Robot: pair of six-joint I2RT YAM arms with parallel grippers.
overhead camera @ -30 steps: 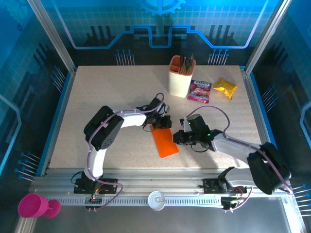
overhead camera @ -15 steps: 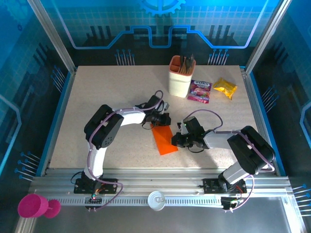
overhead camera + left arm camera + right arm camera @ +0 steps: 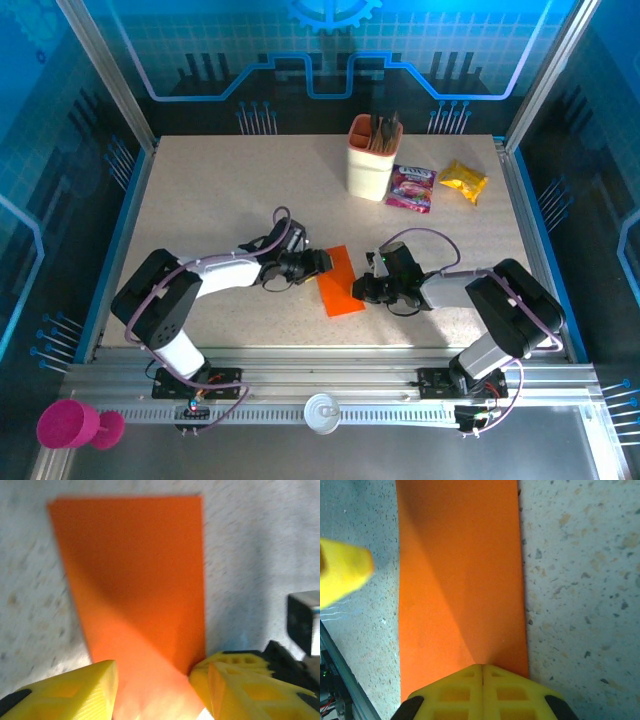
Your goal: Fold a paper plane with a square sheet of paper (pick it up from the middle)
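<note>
Orange paper, the square sheet of paper [image 3: 340, 281] already folded into a long flat rectangle, lies on the speckled worktop [image 3: 220, 200] directly between the two claws. It reaches forward from the right claw [image 3: 362, 290] and stretches out ahead of the left claw [image 3: 318, 262], well short of the peach cup [image 3: 371, 160] far beyond both.

The right claw is closed tight, its two yellow fingers pressed together with their tips on the paper's nearest edge. I judge this to be a hold-down, not a pinch, though I cannot tell whether any paper sits between the tips. The left claw stands partly spread and grips nothing. In the left wrist view the rectangle runs out from between its fingers [image 3: 80, 690], one on each side of the near end.

Several things could go wrong from here. The paper is pinned at one spot only, so a nudge from a left finger could swing it round under the right tips. The upper layer may spring up at the crease if pressure lifts. A left finger closing low could catch the edge and crumple it. The claws also sit close together, so a careless sweep risks a knock.
</note>
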